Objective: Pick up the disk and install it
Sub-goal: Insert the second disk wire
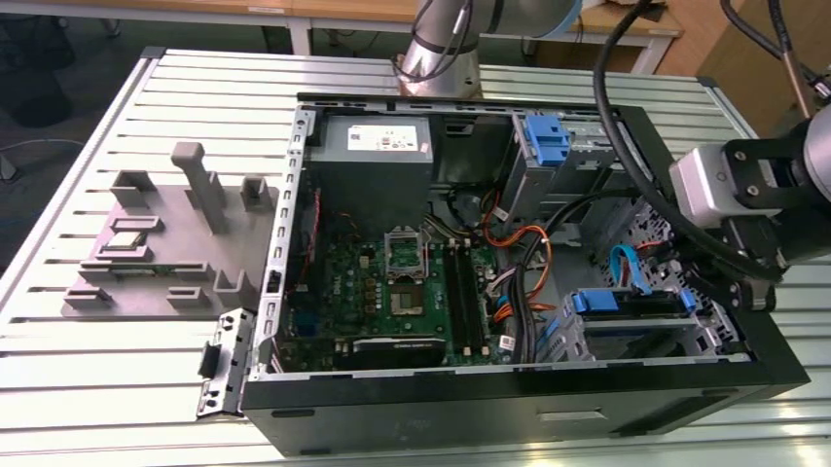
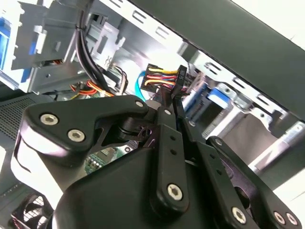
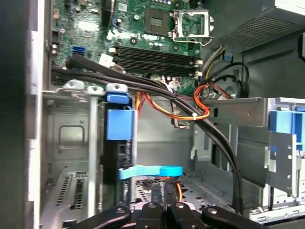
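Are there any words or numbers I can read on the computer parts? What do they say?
White label on the power supply: it has print, but the print is too small to read.
Little white stickers on the motherboard: too blurred to read.
No text in these pictures can be read.

Gripper [image 3: 164,202] fingertips show past its own black linkage in both wrist views, but what they pinch is unclear. Disk [image 3: 118,143] beyond the claw shows only edge-on, label hidden. In the exterior view, gripper body [image 1: 760,219] is cut by the frame edge. Power connector [image 2: 164,77] past the fingers is part hidden.
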### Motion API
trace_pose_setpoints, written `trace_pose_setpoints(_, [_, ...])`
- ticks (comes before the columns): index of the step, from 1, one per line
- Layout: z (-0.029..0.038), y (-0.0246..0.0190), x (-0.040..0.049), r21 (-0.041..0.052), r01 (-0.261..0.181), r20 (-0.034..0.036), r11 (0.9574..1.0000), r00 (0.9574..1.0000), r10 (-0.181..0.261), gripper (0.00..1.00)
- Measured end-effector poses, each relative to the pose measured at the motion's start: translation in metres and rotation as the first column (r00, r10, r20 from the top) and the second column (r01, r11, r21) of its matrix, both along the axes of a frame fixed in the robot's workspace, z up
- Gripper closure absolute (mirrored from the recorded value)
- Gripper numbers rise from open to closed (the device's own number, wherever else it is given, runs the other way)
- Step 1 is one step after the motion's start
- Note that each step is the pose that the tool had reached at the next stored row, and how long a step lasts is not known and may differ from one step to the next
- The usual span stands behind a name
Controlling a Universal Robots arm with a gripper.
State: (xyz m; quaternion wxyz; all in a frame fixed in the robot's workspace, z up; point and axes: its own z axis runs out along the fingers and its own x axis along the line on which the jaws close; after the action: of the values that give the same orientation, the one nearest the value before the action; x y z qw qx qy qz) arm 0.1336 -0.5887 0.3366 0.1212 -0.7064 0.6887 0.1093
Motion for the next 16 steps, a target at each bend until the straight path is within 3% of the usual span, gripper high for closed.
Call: trace_pose_setpoints(16, [0.0,-0.0367,0.0001,0.0012,0.0,0.0018,1.0,1.0,0.0,0.86])
